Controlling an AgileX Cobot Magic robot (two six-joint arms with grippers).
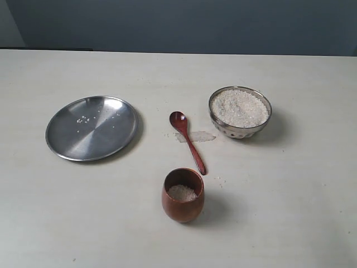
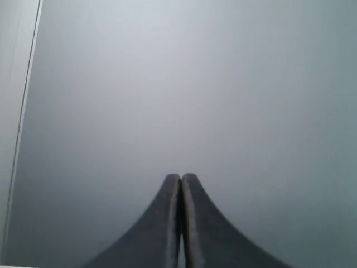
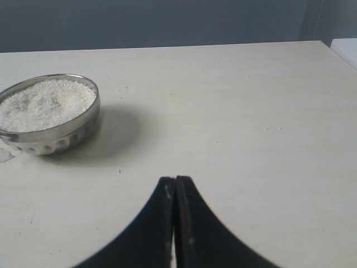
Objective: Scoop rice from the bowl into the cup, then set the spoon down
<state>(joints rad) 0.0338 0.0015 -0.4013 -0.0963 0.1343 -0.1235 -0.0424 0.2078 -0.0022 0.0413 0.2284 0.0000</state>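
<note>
I have the left hand (image 2: 181, 180) with its fingers pressed together on nothing, facing a plain grey surface (image 2: 195, 84); the right hand (image 3: 175, 183) is likewise closed tight and empty, with the worktop (image 3: 251, 111) beyond it; the bowl (image 3: 53, 139) stands farther off on that worktop, heaped with rice (image 3: 44, 103). In the exterior view the spoon (image 1: 188, 142) lies flat mid-worktop, its oval end toward 11 o'clock and its handle tip toward 5 o'clock, crossing a pale translucent patch (image 1: 203, 136); taking the spoon as centre, the bowl stands at 2 o'clock, apart from it; the cup (image 1: 182, 211) stands upright at 6 o'clock, just beside the handle tip, with some rice in its bottom; the steel plate (image 1: 100, 137) lies at 9 o'clock, well apart, a few grains on it; a few more grains lie loose near the spoon.
</note>
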